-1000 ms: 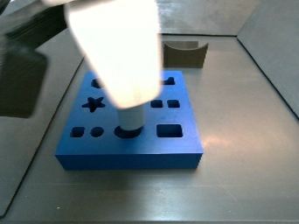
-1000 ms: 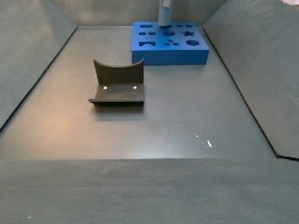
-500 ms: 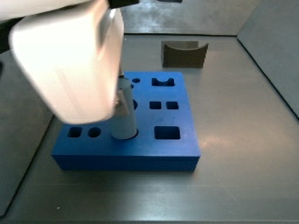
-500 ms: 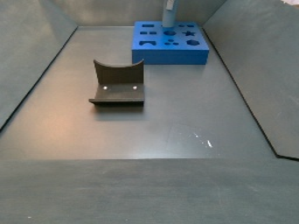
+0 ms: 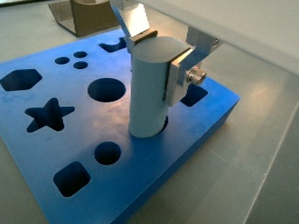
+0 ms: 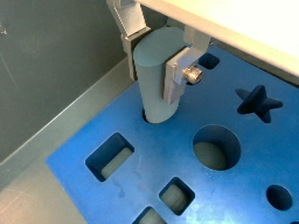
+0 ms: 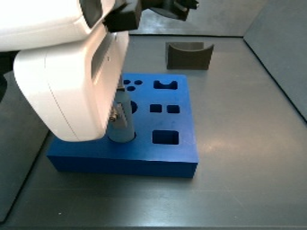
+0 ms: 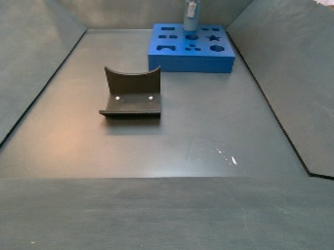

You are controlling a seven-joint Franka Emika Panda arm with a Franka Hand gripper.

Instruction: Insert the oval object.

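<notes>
Grey metal floor [image 8: 170, 166] with low grey walls fills both side views, and the blue block [image 8: 190, 51] lies at the far end of it in a side view. On the floor nearer to that camera stands the olive-brown block [image 8: 131, 94] with a curved notch, well apart from the blue block; it shows also behind the block in a side view [image 7: 189, 56].

Over the blue block [image 5: 70, 122] is the gripper [image 5: 162, 54], and its silver fingers [image 5: 132, 19] are closed on the oval object [image 5: 152, 87], one plate on each side of its upper part. This pale grey-blue peg stands upright, and its lower end sits in a hole near one edge of the block. In a wrist view [image 6: 160, 79] the same peg goes down into the hole beside a round hole [image 6: 212, 147] and a star hole [image 6: 260, 102]. How deep the peg sits, I cannot tell.

In a side view the white body of the arm [image 7: 66, 72] covers only the left edge of the peg, most of it shows down to the block [image 7: 132, 135]
</notes>
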